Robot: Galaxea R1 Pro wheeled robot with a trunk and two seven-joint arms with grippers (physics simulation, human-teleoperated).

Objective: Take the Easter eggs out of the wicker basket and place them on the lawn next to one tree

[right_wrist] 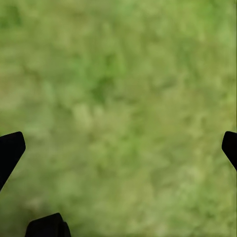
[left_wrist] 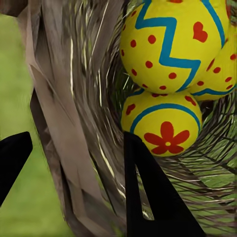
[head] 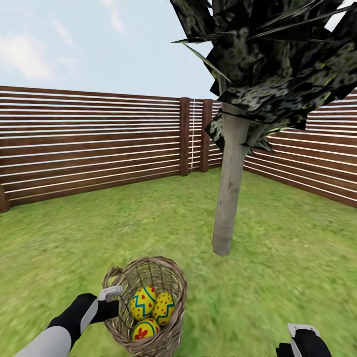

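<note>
Easter eggs [head: 151, 310] upright in tilted wicker basket [head: 171, 337]; left end effector [left_wrist: 74, 168] astride rim.

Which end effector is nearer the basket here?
Left. The left end effector is at the basket rim, its fingers straddling the wall, one inside, one outside. The right end effector hangs open over the lawn, well off to the basket's right.

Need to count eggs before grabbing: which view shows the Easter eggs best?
The head view: all three Easter eggs sit whole inside the wicker basket. The left wrist view shows them close up but cropped. The right wrist view looks at lawn.
</note>
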